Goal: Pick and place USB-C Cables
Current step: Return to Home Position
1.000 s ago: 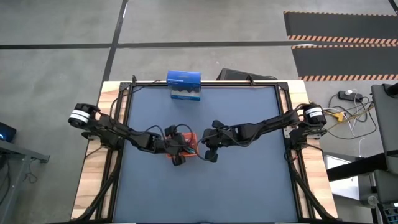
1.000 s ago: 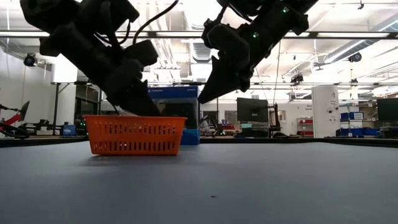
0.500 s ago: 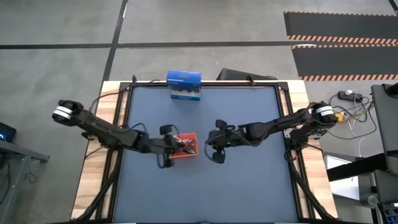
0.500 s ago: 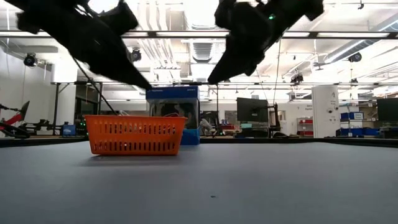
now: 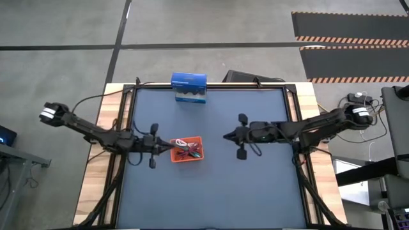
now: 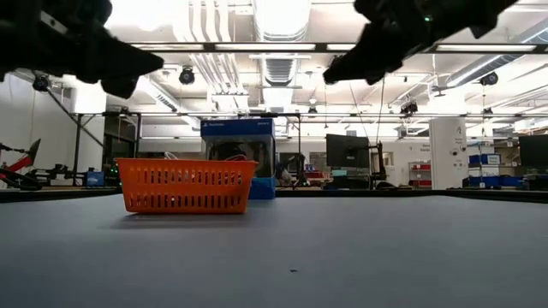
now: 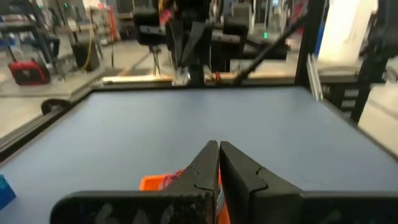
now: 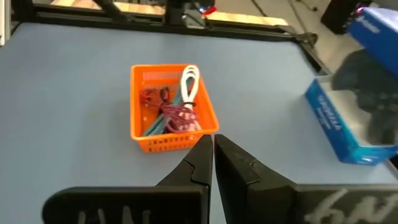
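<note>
The orange tray (image 5: 186, 161) stands on the blue table mat, a little left of centre. Bundled cables lie in it: a white one (image 8: 189, 83), a red one (image 8: 177, 112) and a teal one (image 8: 157, 124); a black one does not show. My left gripper (image 5: 167, 145) hovers shut just left of the tray, above the table. My right gripper (image 5: 227, 136) hovers shut to the tray's right and points at it. In the low view the tray (image 6: 184, 186) sits flat on the table, with both arms high above.
A blue box (image 5: 189, 87) stands at the table's far edge, behind the tray, and shows beside my right gripper's view as the blue box (image 8: 351, 109). Bare mat (image 5: 211, 191) stretches along the table's near side. Dark frame rails run along the table's left and right sides.
Both arms have drawn back from the tray and risen. The left gripper came up out of the tray and moved toward the table's left edge. The right gripper moved toward the right edge. The tray stayed in place, and its cables now lie uncovered.
</note>
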Controlling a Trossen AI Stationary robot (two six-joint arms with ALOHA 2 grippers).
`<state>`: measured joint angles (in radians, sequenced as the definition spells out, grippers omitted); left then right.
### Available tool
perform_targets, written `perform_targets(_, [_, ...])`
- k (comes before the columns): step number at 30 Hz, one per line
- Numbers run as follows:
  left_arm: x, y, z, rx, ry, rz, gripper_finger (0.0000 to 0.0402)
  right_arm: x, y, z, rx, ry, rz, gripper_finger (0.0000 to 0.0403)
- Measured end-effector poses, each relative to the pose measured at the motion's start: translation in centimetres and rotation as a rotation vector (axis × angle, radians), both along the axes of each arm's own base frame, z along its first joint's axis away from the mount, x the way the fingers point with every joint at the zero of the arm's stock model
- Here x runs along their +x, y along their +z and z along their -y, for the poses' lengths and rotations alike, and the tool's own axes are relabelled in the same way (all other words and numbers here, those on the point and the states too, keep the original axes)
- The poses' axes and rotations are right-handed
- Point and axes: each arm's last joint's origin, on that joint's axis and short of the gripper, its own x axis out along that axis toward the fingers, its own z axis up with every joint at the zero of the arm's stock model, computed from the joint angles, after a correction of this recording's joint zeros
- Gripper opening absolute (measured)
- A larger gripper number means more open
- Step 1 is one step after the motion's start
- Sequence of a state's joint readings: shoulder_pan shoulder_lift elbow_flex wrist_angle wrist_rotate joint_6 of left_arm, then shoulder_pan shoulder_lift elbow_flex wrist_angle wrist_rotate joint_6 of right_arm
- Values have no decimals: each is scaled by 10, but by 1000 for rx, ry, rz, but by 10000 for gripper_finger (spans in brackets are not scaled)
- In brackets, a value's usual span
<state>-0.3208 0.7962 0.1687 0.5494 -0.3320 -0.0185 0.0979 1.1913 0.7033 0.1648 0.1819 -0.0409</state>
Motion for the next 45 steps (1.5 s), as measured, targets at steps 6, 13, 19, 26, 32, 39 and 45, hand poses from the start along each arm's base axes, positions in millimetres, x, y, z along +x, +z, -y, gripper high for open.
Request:
perform_targets(6, [-22, -12, -8, -26, 43, 84, 0, -28, 1, 10, 0, -30, 44, 9])
perform_targets(13, [-33, -18, -15, -21, 120, 118, 0, -51, -4, 14, 0, -34, 133, 9])
perform_targets(19, [-34, -14, -23, 62, 188, 146, 0, -63, -3, 22, -17, -62, 177, 9])
perform_targets(26, [-36, -20, -31, 106, 195, 82, 0, -77, 2, 25, -47, -66, 227, 9])
perform_targets(32, [-43, -20, -33, 109, 181, 70, 0, -96, -3, 26, -56, -65, 274, 9])
perform_targets(39, [-51, -20, -34, 104, 181, 82, 0, -123, -22, 26, -76, -60, 323, 9])
perform_targets(45, [-53, -18, -35, 102, 183, 99, 0, -148, -34, 26, -129, -53, 426, 9])
